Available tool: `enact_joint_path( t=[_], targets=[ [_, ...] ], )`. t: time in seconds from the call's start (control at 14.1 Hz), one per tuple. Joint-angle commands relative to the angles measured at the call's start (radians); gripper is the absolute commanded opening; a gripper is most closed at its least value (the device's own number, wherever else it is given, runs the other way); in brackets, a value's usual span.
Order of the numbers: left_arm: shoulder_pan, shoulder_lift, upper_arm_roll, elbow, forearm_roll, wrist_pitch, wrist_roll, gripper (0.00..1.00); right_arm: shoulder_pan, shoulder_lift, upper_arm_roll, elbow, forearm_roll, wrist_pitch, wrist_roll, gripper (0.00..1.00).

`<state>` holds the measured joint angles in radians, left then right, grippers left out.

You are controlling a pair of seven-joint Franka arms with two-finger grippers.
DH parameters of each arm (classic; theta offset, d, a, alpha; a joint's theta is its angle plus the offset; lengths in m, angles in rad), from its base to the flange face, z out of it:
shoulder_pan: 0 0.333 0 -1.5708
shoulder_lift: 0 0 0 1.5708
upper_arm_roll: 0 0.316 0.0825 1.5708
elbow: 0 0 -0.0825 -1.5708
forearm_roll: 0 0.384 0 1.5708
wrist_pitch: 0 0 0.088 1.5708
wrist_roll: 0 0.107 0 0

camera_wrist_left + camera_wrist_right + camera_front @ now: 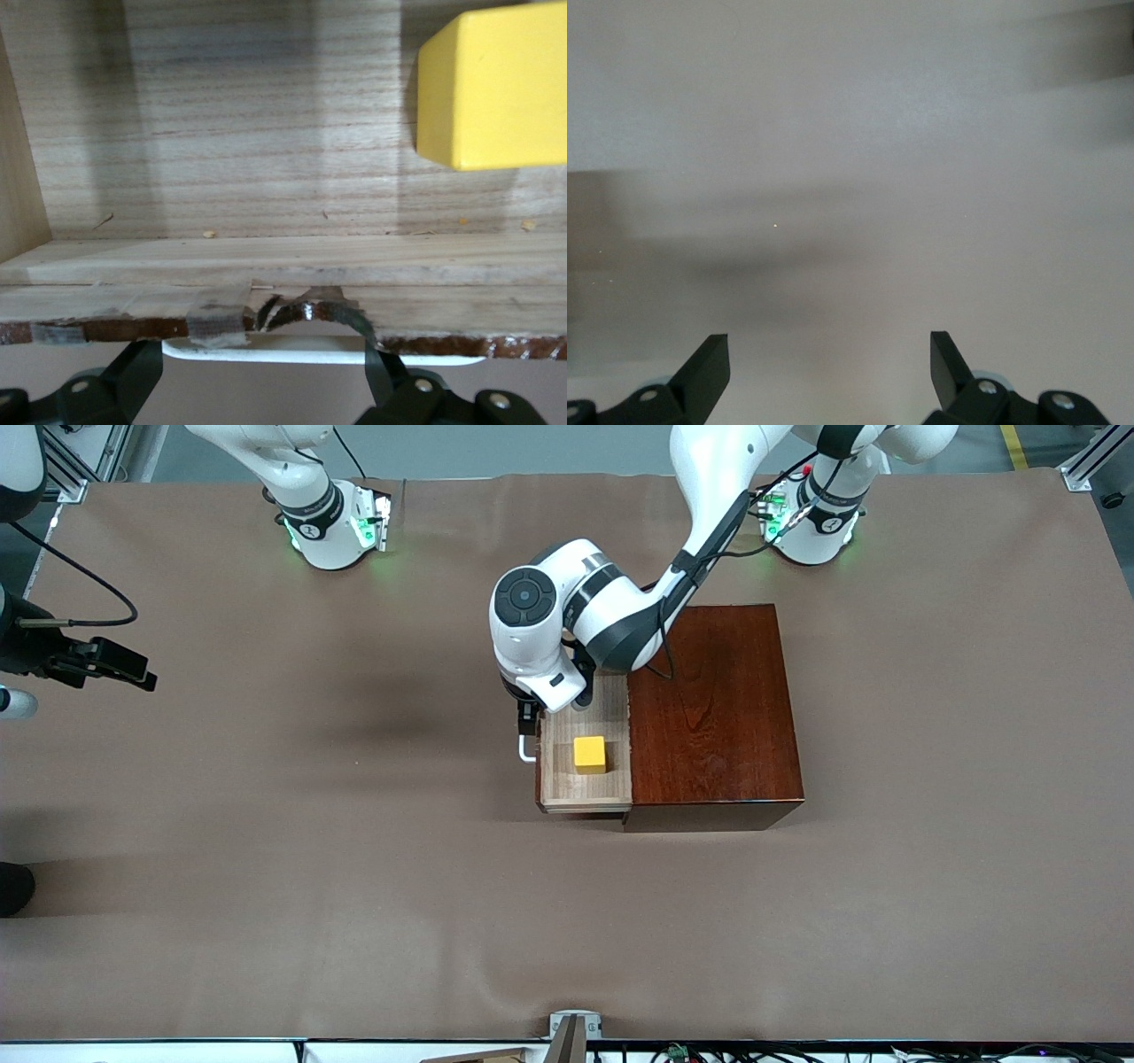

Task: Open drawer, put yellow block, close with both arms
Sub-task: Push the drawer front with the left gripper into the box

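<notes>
In open drawer (585, 786), 1 yellow block (589, 754), left claw (264, 372) spread at handle (292, 349), right claw (830, 365) released.

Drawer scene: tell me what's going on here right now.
The drawer stands pulled out of the dark wooden box, and the yellow block already sits inside it. The left gripper is at the white handle, fingers open on either side of it. The right gripper waits open over bare table, toward the right arm's end.
</notes>
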<state>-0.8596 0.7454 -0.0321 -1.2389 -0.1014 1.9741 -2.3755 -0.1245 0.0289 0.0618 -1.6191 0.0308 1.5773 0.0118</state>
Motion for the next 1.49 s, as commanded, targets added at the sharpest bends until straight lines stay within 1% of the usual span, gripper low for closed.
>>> enact_joint_path(
  t=[0.0, 0.14, 0.35, 0.64, 0.99, 1.42],
  targets=[
    [0.008, -0.032, 0.053, 0.001, 0.049, -0.069, 0.016, 1.00, -0.012, -0.015, 0.016, -0.002, -0.008, 0.000, 0.013, 1.00],
    [0.011, -0.050, 0.058, 0.001, 0.055, -0.112, 0.016, 1.00, -0.010, -0.015, 0.016, 0.001, -0.008, 0.000, 0.013, 1.00],
    [0.011, -0.052, 0.069, -0.010, 0.080, -0.168, -0.008, 1.00, -0.010, -0.014, 0.018, 0.001, -0.008, -0.003, 0.013, 1.00],
    [0.011, -0.046, 0.069, -0.025, 0.140, -0.225, -0.068, 1.00, -0.010, -0.012, 0.018, 0.001, -0.009, -0.005, 0.013, 1.00],
    [0.011, -0.047, 0.070, -0.025, 0.192, -0.360, -0.073, 1.00, -0.010, -0.014, 0.019, 0.001, -0.008, -0.008, 0.013, 1.00],
    [0.010, -0.043, 0.084, -0.025, 0.256, -0.461, -0.073, 1.00, -0.007, -0.012, 0.021, 0.001, -0.008, -0.006, 0.011, 1.00]
  ],
)
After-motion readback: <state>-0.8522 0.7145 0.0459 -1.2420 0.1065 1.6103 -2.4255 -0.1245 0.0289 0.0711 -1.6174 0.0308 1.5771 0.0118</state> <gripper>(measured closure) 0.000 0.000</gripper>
